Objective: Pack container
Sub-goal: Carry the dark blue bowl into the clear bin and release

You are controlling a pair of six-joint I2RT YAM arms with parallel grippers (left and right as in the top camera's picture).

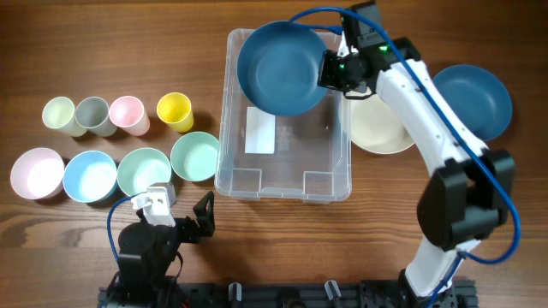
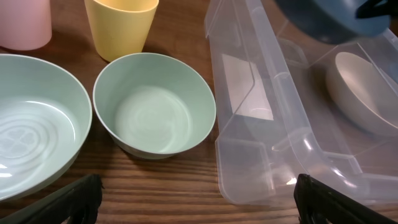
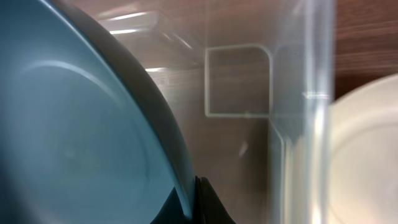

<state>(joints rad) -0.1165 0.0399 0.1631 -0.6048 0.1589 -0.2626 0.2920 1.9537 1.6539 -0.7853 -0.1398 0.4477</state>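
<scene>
The clear plastic container (image 1: 330, 184) stands mid-table with a white label (image 1: 259, 131) on its floor. It also shows in the left wrist view (image 2: 261, 180) and the right wrist view (image 3: 314, 93). My right gripper (image 1: 332, 70) is shut on the rim of a dark blue bowl (image 1: 281, 67) and holds it above the container's far end. The bowl fills the left of the right wrist view (image 3: 74, 137), pinched at the fingers (image 3: 198, 205). My left gripper (image 1: 184, 212) is open and empty near the front edge, its fingertips (image 2: 196, 199) wide apart over bare wood.
A second dark blue bowl (image 1: 473, 98) and a cream bowl (image 1: 378, 128) sit right of the container. Left of it are green bowls (image 1: 195, 156) (image 1: 144, 169), a light blue bowl (image 1: 89, 175), a pink bowl (image 1: 37, 173) and several cups, among them a yellow one (image 1: 175, 109).
</scene>
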